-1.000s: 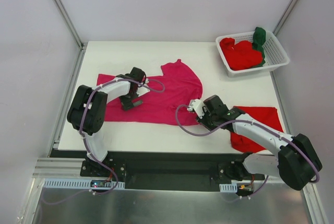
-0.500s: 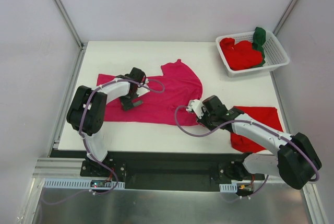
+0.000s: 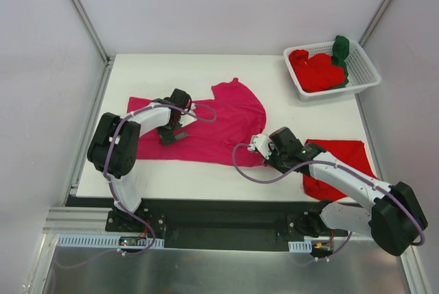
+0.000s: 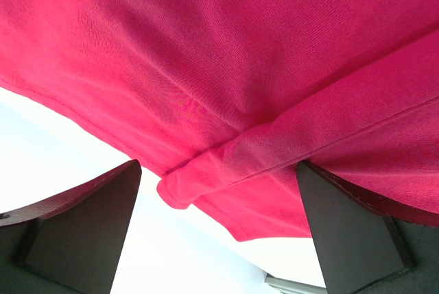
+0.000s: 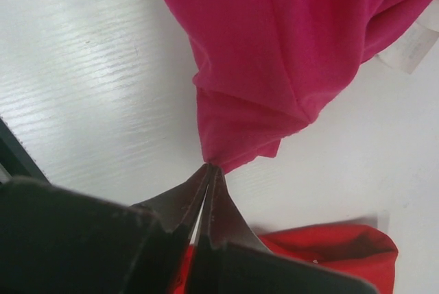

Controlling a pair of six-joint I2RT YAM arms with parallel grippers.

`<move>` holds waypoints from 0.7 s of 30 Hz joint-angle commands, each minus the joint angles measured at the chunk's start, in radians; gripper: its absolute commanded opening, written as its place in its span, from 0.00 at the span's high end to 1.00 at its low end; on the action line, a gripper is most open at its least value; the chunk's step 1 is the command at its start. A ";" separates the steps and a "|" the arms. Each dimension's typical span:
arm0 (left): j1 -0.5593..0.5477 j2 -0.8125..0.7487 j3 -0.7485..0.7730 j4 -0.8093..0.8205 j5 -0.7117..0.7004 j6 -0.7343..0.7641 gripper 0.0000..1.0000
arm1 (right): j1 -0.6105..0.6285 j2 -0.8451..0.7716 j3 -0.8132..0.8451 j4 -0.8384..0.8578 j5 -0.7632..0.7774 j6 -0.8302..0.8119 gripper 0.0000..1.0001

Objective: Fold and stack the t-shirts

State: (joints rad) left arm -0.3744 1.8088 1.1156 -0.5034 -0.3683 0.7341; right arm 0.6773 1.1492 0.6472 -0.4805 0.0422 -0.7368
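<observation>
Tightly pinched, magenta t-shirt corner — inside the right tool

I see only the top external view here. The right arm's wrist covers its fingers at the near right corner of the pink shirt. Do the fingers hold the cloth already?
Observer: Yes. In the right wrist view the right fingers are shut on a pinched corner of the magenta-pink cloth t-shirt.
Operator: And the left fingers, on the other side?
Observer: The left wrist view shows the left fingers wide open, with a rolled hem fold of the same shirt lying between them, not gripped.
Operator: Anything else near the right grip?
Observer: A small white tag pokes out from the shirt's edge, beyond the pinched corner.
</observation>
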 commanded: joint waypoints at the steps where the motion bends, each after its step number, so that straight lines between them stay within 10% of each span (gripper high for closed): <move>1: -0.009 0.018 -0.053 -0.021 0.083 -0.018 0.01 | -0.034 -0.043 -0.014 -0.096 0.012 -0.059 0.99; 19: -0.008 0.015 -0.040 -0.021 0.078 -0.010 0.01 | -0.079 -0.009 -0.003 -0.231 -0.028 -0.141 0.99; 21: -0.008 0.015 -0.036 -0.020 0.077 -0.012 0.01 | -0.091 -0.011 0.015 -0.237 -0.033 -0.148 0.80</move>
State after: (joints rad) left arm -0.3744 1.8023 1.1088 -0.4976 -0.3660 0.7422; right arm 0.6102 1.1275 0.6174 -0.6128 0.0013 -0.8551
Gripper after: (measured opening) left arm 0.992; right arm 0.062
